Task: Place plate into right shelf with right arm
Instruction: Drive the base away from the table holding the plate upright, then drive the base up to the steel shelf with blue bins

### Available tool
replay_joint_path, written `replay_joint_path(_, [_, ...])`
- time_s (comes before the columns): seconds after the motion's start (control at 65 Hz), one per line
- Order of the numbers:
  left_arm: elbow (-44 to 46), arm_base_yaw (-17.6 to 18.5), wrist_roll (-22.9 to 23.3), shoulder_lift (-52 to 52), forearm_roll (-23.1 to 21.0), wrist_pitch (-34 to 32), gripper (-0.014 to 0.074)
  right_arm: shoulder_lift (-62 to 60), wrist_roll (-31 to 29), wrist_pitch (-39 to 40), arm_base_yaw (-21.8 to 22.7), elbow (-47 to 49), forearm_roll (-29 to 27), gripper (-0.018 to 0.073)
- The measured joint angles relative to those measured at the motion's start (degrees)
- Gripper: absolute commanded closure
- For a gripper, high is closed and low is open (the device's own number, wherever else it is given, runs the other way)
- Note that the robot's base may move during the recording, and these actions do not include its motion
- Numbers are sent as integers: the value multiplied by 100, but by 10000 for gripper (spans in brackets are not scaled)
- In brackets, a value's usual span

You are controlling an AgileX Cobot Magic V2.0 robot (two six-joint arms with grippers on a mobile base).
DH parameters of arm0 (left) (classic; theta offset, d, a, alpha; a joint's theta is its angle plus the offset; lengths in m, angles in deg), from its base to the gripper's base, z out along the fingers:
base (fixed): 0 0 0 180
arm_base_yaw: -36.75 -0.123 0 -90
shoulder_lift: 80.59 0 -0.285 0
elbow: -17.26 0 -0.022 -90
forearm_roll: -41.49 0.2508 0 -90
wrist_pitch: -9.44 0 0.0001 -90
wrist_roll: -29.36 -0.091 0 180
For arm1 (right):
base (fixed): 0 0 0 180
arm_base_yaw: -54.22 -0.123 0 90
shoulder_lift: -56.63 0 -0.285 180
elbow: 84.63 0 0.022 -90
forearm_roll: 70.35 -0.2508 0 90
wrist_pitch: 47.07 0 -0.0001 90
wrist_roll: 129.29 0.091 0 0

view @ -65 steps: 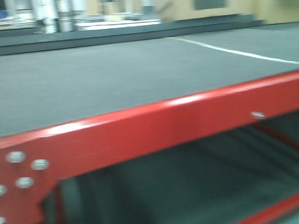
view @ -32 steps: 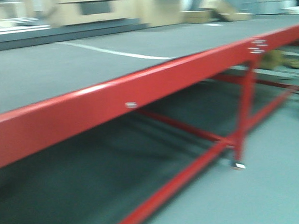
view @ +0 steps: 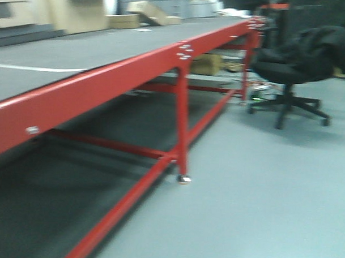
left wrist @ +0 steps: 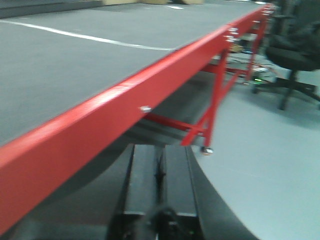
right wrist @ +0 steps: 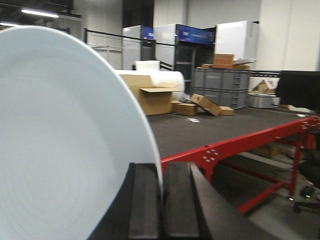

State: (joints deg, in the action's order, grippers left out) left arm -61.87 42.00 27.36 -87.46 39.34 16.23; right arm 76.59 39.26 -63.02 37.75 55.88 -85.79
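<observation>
Plate (right wrist: 65,140): one. Red workbench (view: 103,85): one. Black office chair (view: 279,73): one. Cardboard boxes (right wrist: 155,100): at least four, background blurred.

All three views look along the red workbench (view: 103,85) (left wrist nearest).

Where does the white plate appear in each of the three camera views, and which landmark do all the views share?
Front-facing view: not in it.
Left wrist view: not in it.
Right wrist view: the plate fills the left half of the picture, standing on edge, with its rim pinched in the jaws of the right gripper.
Shared landmark: the red workbench frame, visible in all three views.
</observation>
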Motion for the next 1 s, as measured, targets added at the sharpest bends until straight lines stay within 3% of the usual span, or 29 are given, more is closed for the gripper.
replay_joint_path(1.0, [0, 0, 0, 0, 0, 0, 643, 0, 0, 0, 0, 0, -9, 503])
